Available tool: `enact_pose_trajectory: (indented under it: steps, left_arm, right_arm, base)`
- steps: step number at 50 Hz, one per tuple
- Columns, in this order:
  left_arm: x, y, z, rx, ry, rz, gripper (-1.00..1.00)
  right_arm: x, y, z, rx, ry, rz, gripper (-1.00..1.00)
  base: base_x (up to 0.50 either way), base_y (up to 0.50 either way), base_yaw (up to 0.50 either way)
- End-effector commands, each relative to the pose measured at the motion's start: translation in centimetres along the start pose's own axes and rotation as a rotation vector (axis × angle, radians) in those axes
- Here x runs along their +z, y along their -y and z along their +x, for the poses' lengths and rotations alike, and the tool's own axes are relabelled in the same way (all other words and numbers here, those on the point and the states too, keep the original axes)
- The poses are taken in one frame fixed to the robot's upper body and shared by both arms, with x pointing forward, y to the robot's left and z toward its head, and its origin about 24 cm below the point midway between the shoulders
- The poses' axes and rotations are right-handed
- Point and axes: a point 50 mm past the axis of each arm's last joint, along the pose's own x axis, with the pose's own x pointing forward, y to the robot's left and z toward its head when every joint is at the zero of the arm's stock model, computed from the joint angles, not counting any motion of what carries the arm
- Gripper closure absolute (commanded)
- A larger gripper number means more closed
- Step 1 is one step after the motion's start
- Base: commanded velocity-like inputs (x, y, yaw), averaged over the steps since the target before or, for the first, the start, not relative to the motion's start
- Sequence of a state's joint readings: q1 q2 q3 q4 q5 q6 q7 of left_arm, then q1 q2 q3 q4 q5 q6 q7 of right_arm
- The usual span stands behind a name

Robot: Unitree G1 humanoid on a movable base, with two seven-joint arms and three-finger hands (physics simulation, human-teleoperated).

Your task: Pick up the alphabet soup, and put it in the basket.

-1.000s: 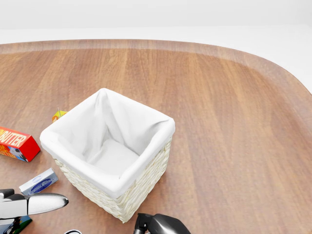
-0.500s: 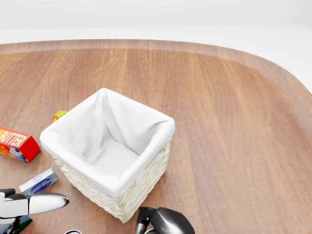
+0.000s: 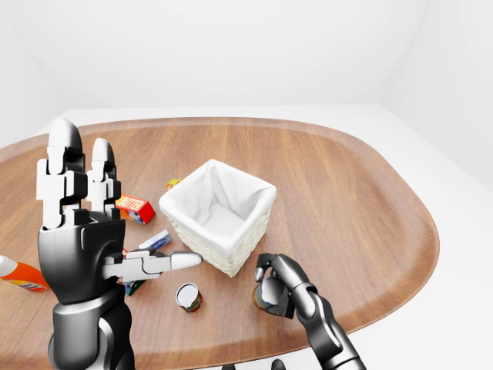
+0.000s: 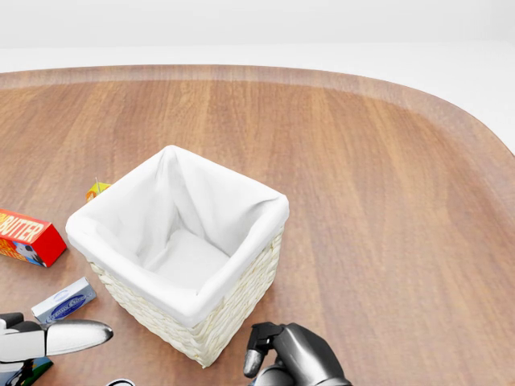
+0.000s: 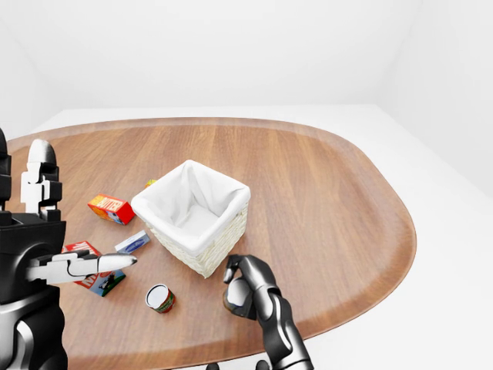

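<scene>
a: what's the biggest thing here?
b: the oval wooden table. next the basket, wicker with a white cloth liner, nothing in it.
a: and the hands?
b: the left hand is raised, fingers spread, holding nothing. the right hand is curled round a can just below the basket; i can't read its label, so i can't tell whether it's the alphabet soup.
a: anything smaller?
b: another can stands upright on the table, near a red box.
</scene>
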State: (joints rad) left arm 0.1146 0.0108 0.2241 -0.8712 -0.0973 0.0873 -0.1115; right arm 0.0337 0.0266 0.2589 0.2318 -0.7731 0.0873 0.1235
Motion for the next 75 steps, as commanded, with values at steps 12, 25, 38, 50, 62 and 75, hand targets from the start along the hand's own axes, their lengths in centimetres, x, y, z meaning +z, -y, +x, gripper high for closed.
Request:
enact_pose_trajectory:
  steps: [12,25,38,50,62,75]
  left_arm:
    - [0.0,0.0,0.0,-0.001,0.002,0.003,-1.00]
    - [0.0,0.0,0.0,-0.001,0.001,0.002,-1.00]
    - [0.1,0.0,0.0,-0.001,0.005,0.002,-1.00]
    - [0.1,0.0,0.1,0.000,0.004,0.001,-1.00]
    - [-0.1,0.0,0.0,-0.001,-0.002,0.001,-1.00]
    - [-0.2,0.0,0.0,-0.003,-0.007,0.001,-1.00]
  right_arm:
    - [2.8,3.5,-2.8,-0.077,0.170,0.067,1.00]
    - [5.0,6.7,-4.6,-0.114,0.287,0.014,1.00]
    - [7.2,9.6,-6.1,-0.168,0.385,-0.052,1.00]
    - [11.0,13.0,-8.2,-0.258,0.534,-0.176,1.00]
    - [13.3,13.8,-9.7,-0.305,0.629,-0.248,1.00]
    - [16.8,14.9,-10.8,-0.374,0.740,-0.364,1.00]
  base:
    - [0.00,0.00,0.00]
    - [0.00,0.00,0.00]
    - [0.00,0.00,0.00]
    - [0.00,0.00,0.00]
    - [0.00,0.00,0.00]
    - [0.00,0.00,0.00]
